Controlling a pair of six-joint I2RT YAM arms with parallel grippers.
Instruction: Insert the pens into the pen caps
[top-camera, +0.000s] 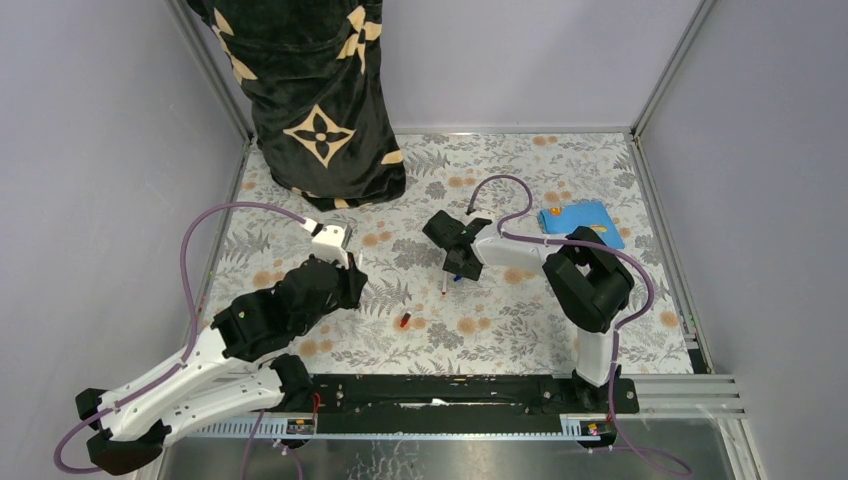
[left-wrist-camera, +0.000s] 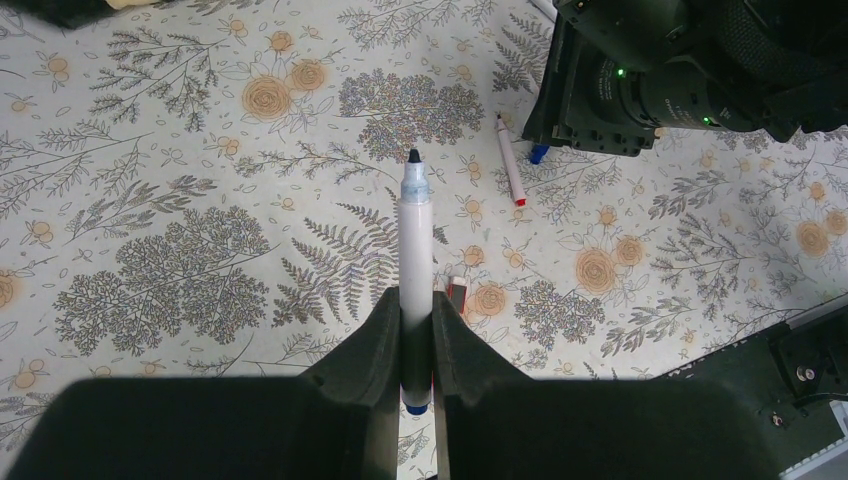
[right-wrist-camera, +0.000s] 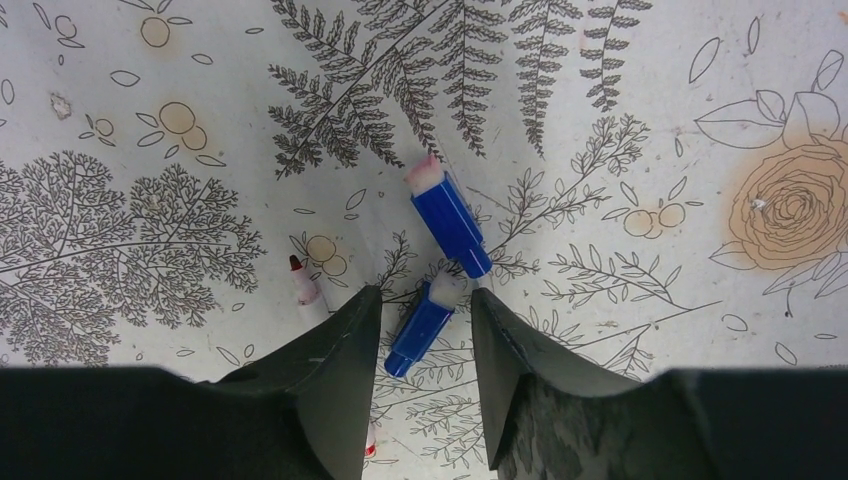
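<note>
- Overhead view: take the red pen (top-camera: 443, 287) as your marker. It lies loose on the table (top-camera: 520, 330). Your right gripper (top-camera: 455, 262) is down just beside its far end. The red cap (top-camera: 404, 320) sits alone, a little nearer the arm bases than the red pen. Your left gripper (top-camera: 350, 282) waits well to the left of the red pen, probably to keep the two arms from crowding. The blue cloth (top-camera: 580, 220) lies well to its right, out of play.
- Left wrist view: your left gripper (left-wrist-camera: 413, 305) is clamped narrow on the blue pen (left-wrist-camera: 415, 235). It grips low on the barrel, so the nib end sticks out free to meet a cap. The red pen (left-wrist-camera: 510, 172) lies beyond that nib and to its right. The red cap (left-wrist-camera: 456, 292) is nearer than the red pen, just beside your finger.
- Right wrist view: your right gripper (right-wrist-camera: 425, 325) stands part-open, straddling the near blue cap (right-wrist-camera: 420, 335). Table shows between the cap and the right finger, so there is no grip yet. The far blue cap (right-wrist-camera: 450, 225) lies just beyond it. Both caps are to the right of the red pen (right-wrist-camera: 305, 290), which lies just outside your left finger. The near cap's pale end points away from you (likely its mouth, which suits the waiting pen).
- I see no third pen in any view.
</note>
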